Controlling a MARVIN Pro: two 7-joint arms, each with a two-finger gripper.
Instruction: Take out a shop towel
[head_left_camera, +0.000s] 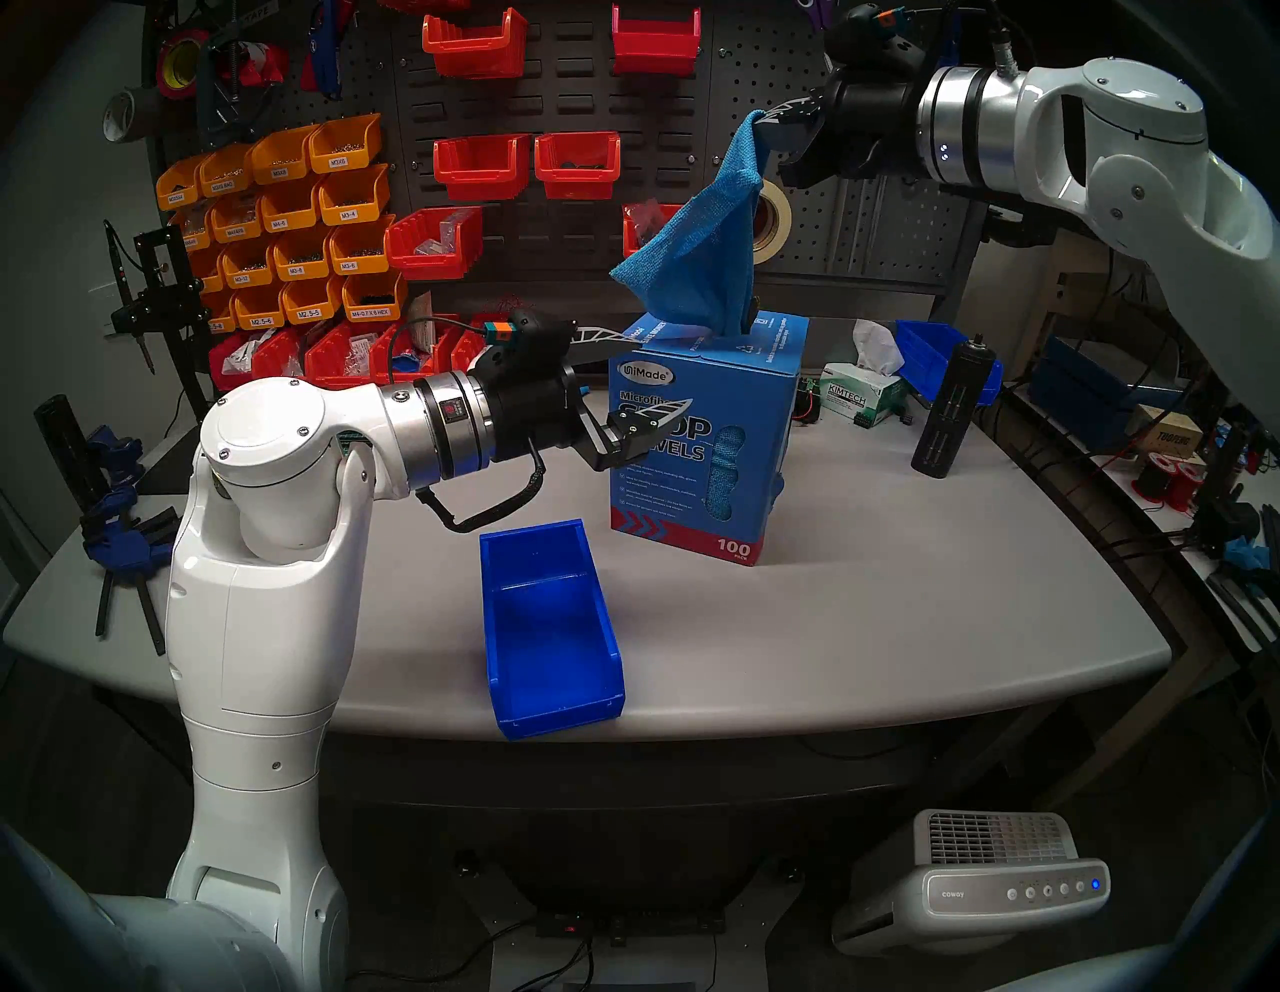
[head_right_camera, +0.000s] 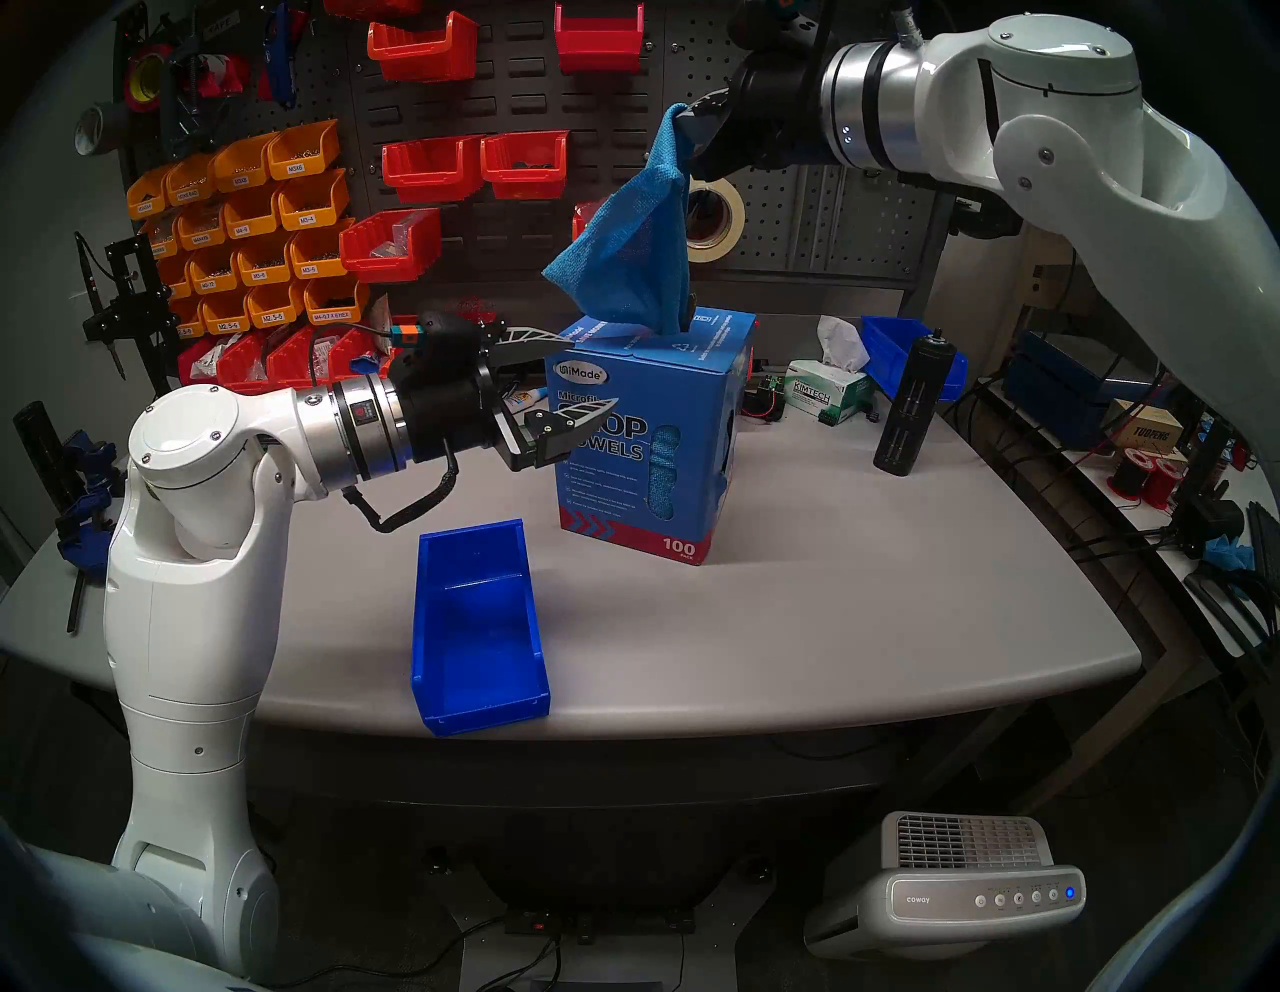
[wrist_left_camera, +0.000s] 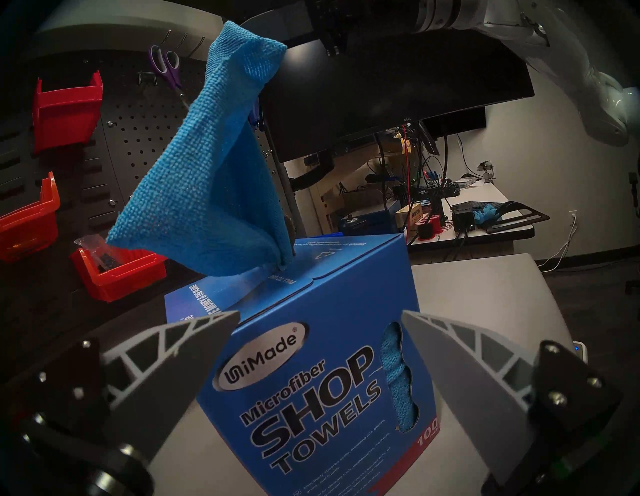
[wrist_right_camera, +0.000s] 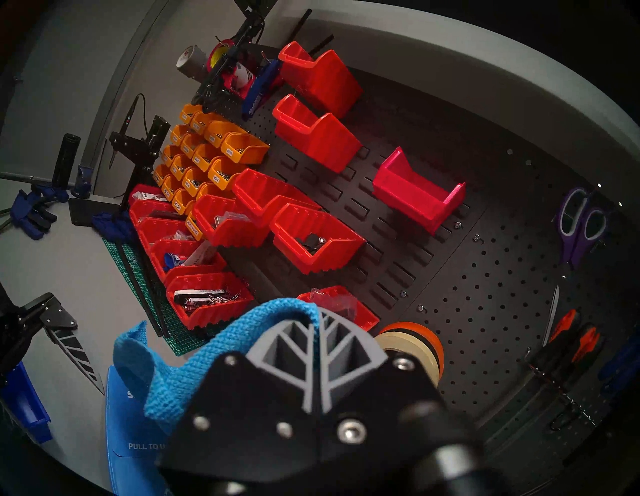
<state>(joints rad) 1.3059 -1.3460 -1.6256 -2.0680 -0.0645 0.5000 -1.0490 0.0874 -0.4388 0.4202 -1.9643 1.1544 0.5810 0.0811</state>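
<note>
The shop towel (head_left_camera: 699, 235), a thin sky-blue woven microfiber cloth, hangs stretched between the right gripper (head_left_camera: 779, 128) and the top slot of the tall blue cardboard carton (head_left_camera: 706, 443). Its lower end is still inside the slot. The right gripper's jaws are pressed together, pinching the towel's upper corner. The left gripper (head_left_camera: 641, 377) has its jaws spread, flanking the carton's upper corner; contact cannot be confirmed. Step in hand: extraction. The next move likely calls for a further upward pull until the tail clears, with the carton restrained against lifting.

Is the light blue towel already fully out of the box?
No. The light blue microfiber towel still has its bottom tip in the blue cardboard box.
</note>
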